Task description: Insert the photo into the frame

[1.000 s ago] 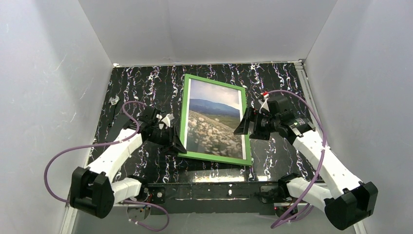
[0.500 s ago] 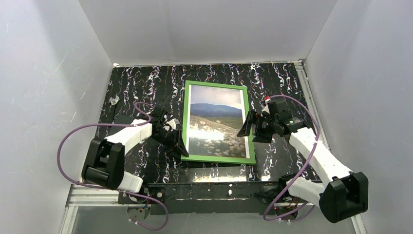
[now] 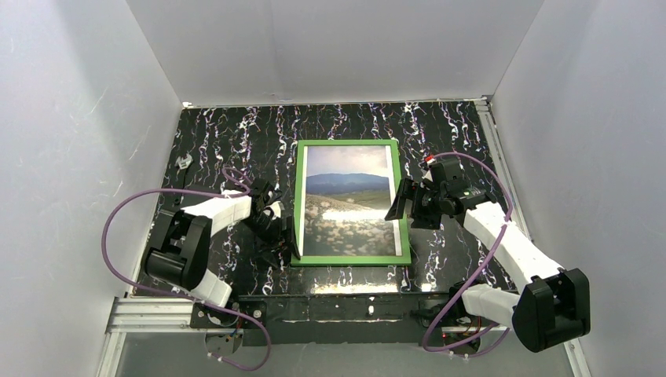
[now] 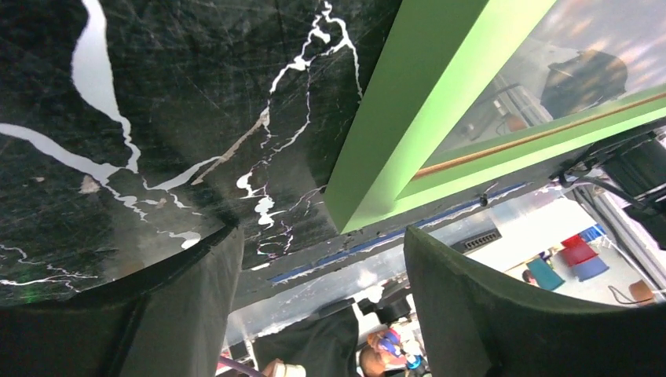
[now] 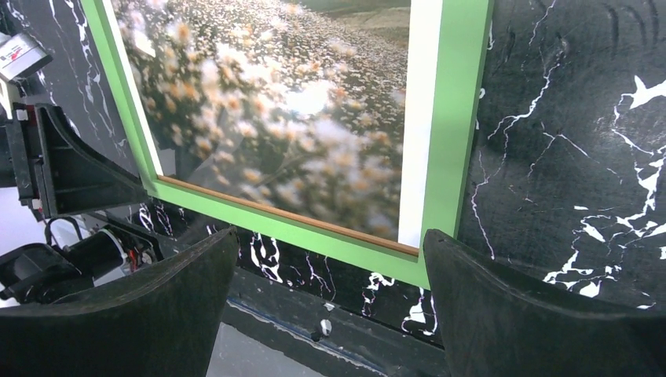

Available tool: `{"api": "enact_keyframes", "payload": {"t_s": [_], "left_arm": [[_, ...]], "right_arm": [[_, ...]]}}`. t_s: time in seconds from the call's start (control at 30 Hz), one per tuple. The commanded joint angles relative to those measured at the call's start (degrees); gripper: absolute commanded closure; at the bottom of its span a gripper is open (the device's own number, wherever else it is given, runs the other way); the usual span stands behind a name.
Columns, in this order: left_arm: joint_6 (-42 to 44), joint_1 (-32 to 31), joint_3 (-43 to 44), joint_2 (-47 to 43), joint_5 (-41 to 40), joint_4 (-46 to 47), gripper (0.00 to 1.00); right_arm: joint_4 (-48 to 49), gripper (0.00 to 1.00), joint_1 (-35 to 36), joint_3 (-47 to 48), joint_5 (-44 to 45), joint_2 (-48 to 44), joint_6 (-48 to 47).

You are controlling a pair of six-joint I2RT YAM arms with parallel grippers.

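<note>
The green frame [image 3: 299, 196] lies flat and square on the black marbled table, with the photo [image 3: 347, 200] inside it, sky at the far end. My left gripper [image 3: 281, 239] stands open at the frame's near left corner with nothing between its fingers; in the left wrist view that corner of the frame [image 4: 416, 102] lies just beyond the left gripper [image 4: 322, 259]. My right gripper [image 3: 397, 203] is open beside the frame's right edge. The right wrist view shows the photo [image 5: 290, 102] and frame [image 5: 459, 118] ahead of the right gripper [image 5: 330, 259].
White walls close the table in on three sides. A small metal piece [image 3: 184, 162] lies near the left wall. The metal rail [image 3: 345, 302] with both arm bases runs along the near edge. Purple cables loop from each arm.
The frame has swung from skewed to square with the table. The left gripper, closed on its near left edge before, has opened and let go. The right gripper stayed open beside the right edge.
</note>
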Motion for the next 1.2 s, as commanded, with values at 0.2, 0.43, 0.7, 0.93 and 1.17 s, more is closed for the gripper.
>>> {"api": "enact_keyframes", "payload": {"t_s": [0.2, 0.43, 0.7, 0.93, 1.17], "left_arm": [[0.0, 0.1, -1.4, -8.7, -5.0, -4.9, 0.15], [-2.2, 2.1, -5.3, -20.6, -2.9, 3.9, 0.1], [-4.3, 3.0, -13.2, -28.5, -5.6, 15.3, 0.02], [-11.5, 3.0, -16.6, -19.0, 2.0, 28.8, 0.04], [-13.5, 1.1, -17.3, -12.9, 4.5, 33.1, 0.07]], "right_arm": [[1.4, 0.04, -0.9, -0.6, 1.1, 0.7, -1.4], [1.5, 0.04, -1.8, -1.6, 1.3, 0.3, -1.7], [3.1, 0.03, -2.9, -4.7, 2.1, 1.0, -2.0], [5.9, 0.03, -5.8, -8.4, 0.7, 2.8, -1.7], [8.3, 0.03, -7.1, -10.4, -1.1, 4.4, -1.5]]}}
